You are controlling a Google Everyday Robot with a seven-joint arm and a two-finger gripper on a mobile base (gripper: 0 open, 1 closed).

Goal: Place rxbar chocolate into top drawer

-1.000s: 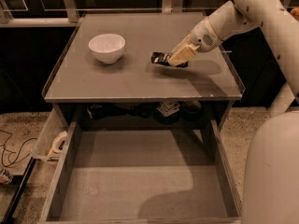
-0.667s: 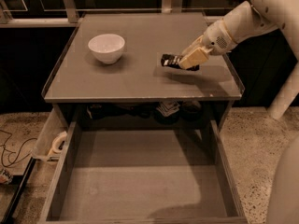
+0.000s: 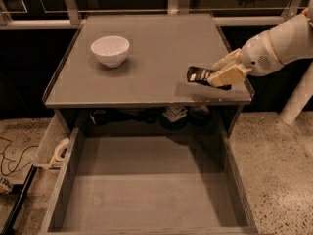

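Observation:
The rxbar chocolate (image 3: 199, 75), a dark wrapper with white lettering, is held lifted just above the grey table top near its front right corner, with a shadow under it. My gripper (image 3: 222, 74) comes in from the right on a white arm and is shut on the bar's right end. The top drawer (image 3: 146, 190) is pulled open below the table front, a wide shallow grey box with nothing in it. The bar is above the table, behind the drawer's back right part.
A white bowl (image 3: 110, 50) stands on the table's (image 3: 151, 38) back left. A small pale side tray with a tape roll (image 3: 59, 150) hangs left of the drawer. Cables lie on the speckled floor at left. Dark items sit under the table top.
My gripper has lifted the bar off the table top and carried it right and forward toward the front right corner. The bowl and drawer have not moved.

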